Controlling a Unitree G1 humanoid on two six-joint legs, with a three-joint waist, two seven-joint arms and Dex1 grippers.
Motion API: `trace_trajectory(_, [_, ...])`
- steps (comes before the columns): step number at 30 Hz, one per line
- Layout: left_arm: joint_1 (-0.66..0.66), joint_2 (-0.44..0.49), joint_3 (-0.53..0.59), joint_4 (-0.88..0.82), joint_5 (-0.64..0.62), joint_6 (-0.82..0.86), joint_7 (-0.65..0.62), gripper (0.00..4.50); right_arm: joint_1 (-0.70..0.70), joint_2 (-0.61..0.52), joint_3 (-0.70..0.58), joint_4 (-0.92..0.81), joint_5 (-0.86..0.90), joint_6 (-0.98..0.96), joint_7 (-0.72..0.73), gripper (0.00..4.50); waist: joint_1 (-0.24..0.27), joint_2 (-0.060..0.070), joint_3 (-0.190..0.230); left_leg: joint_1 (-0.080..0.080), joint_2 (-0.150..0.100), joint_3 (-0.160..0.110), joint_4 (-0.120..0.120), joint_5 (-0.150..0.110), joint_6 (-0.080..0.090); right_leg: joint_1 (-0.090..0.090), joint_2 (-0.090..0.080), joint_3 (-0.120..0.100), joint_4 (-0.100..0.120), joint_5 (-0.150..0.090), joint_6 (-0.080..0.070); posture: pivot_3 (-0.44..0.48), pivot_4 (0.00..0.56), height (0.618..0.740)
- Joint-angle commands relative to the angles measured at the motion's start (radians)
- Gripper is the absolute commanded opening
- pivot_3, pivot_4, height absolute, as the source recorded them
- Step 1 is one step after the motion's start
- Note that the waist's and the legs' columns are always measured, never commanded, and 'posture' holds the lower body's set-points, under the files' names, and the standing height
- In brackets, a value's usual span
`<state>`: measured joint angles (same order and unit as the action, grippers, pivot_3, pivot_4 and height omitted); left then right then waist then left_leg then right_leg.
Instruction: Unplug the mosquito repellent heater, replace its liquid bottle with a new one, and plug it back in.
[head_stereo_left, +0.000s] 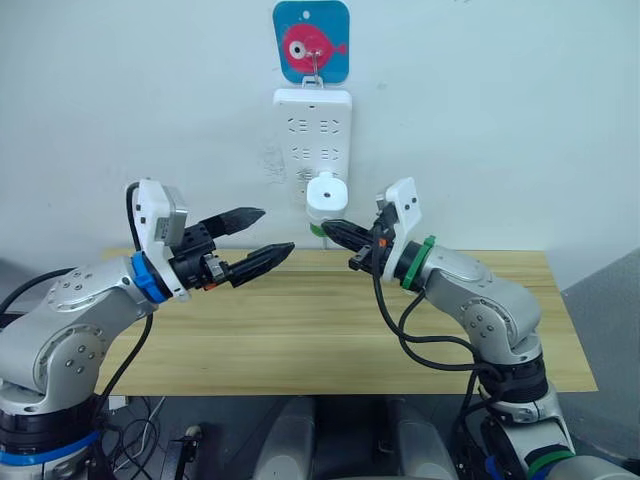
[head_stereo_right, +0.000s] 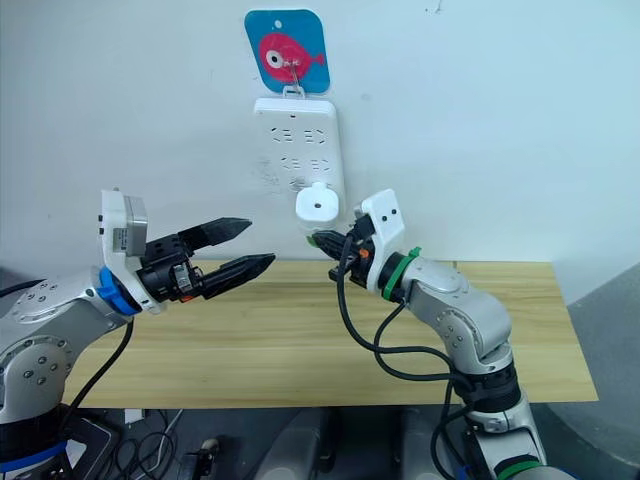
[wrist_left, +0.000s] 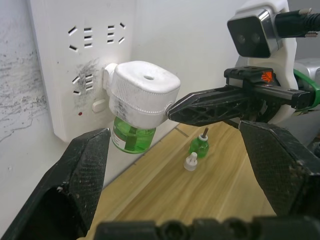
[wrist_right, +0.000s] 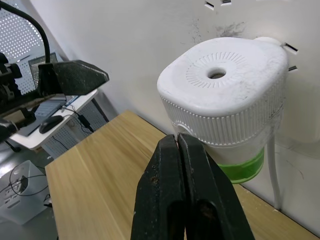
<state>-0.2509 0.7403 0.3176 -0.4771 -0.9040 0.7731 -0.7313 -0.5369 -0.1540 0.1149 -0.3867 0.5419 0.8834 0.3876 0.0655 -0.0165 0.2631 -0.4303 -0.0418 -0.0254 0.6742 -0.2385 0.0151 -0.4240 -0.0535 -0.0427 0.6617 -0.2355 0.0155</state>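
Note:
The white mosquito repellent heater (head_stereo_left: 326, 192) sits plugged into the white power strip (head_stereo_left: 313, 125) on the wall. A green bottle (wrist_left: 131, 139) is fitted under it. My right gripper (head_stereo_left: 330, 228) is shut with nothing in it, and its tip rests against the heater's ribbed lower edge (wrist_right: 220, 127). My left gripper (head_stereo_left: 277, 230) hangs open to the left of the heater, apart from it. On the table near the wall stands a second small green bottle (wrist_left: 200, 146) with a brown wick at its neck, and a white cap (wrist_left: 190, 162) lies beside it.
The wooden table (head_stereo_left: 300, 330) runs along the wall below the power strip. A blue hook plate with a pink fish (head_stereo_left: 311, 42) holds the strip up. A white cable (wrist_right: 273, 170) drops down the wall beside the heater.

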Motion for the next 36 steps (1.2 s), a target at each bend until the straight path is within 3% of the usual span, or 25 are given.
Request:
trace_trajectory(1, [-0.018, 0.009, 0.007, -0.013, -0.016, -0.011, -0.004, 4.50, -0.021, 0.026, -0.065, -0.002, 0.018, -0.012, -0.047, 0.07, 0.000, 0.000, 0.000, 0.000, 0.000, 0.000, 0.000, 0.000, 0.000, 0.000, 0.000, 0.000, 0.000, 0.000, 0.000, 0.206, 0.220, 0.740])
trace_trajectory(12, [-0.023, -0.002, -0.014, -0.017, -0.012, -0.012, 0.001, 4.50, -0.031, 0.029, -0.093, -0.008, 0.061, 0.029, -0.073, 0.07, 0.005, 0.000, 0.000, 0.001, 0.000, -0.001, 0.000, 0.000, 0.001, 0.000, 0.000, 0.000, 0.001, 0.000, 0.000, 0.199, 0.223, 0.740])
trace_trajectory(18, [-0.030, 0.008, -0.028, 0.005, 0.002, -0.017, -0.015, 4.50, 0.001, -0.197, 0.062, -0.126, 0.108, 0.078, 0.171, 0.07, 0.009, 0.000, 0.000, 0.000, 0.000, -0.001, -0.001, 0.000, 0.002, 0.000, 0.000, 0.000, -0.001, 0.000, -0.001, 0.196, 0.222, 0.740])
trace_trajectory(23, [0.013, 0.061, -0.012, 0.039, 0.062, -0.044, -0.064, 4.50, 0.019, -0.330, 0.006, -0.157, 0.142, 0.066, 0.258, 0.07, 0.010, 0.000, 0.000, 0.001, 0.000, -0.001, -0.009, 0.000, 0.001, -0.001, 0.000, -0.001, -0.003, 0.000, -0.001, 0.202, 0.223, 0.740])
trace_trajectory(26, [0.076, 0.136, 0.053, 0.129, 0.137, -0.084, -0.103, 4.50, 0.068, -0.540, -0.055, -0.134, 0.085, -0.023, 0.401, 0.65, 0.011, 0.000, 0.000, 0.001, 0.000, 0.000, -0.010, 0.000, 0.001, -0.001, 0.000, -0.001, -0.004, 0.000, -0.002, 0.213, 0.217, 0.740])
trace_trajectory(29, [0.145, 0.195, 0.130, 0.229, 0.203, -0.125, -0.123, 4.50, 0.074, -0.698, -0.158, 0.015, 0.029, -0.131, 0.485, 1.68, 0.012, 0.000, 0.000, 0.001, 0.000, 0.000, -0.011, 0.000, 0.002, -0.001, 0.000, -0.001, -0.008, -0.001, -0.002, 0.223, 0.210, 0.740])
trace_trajectory(36, [0.249, 0.236, 0.205, 0.380, 0.331, -0.259, -0.181, 4.50, 0.106, -0.797, -0.285, 0.221, -0.037, -0.289, 0.559, 4.19, 0.017, 0.000, 0.000, 0.000, 0.002, 0.001, -0.012, 0.000, 0.002, 0.001, 0.000, -0.003, -0.013, 0.000, -0.002, 0.254, 0.194, 0.740])
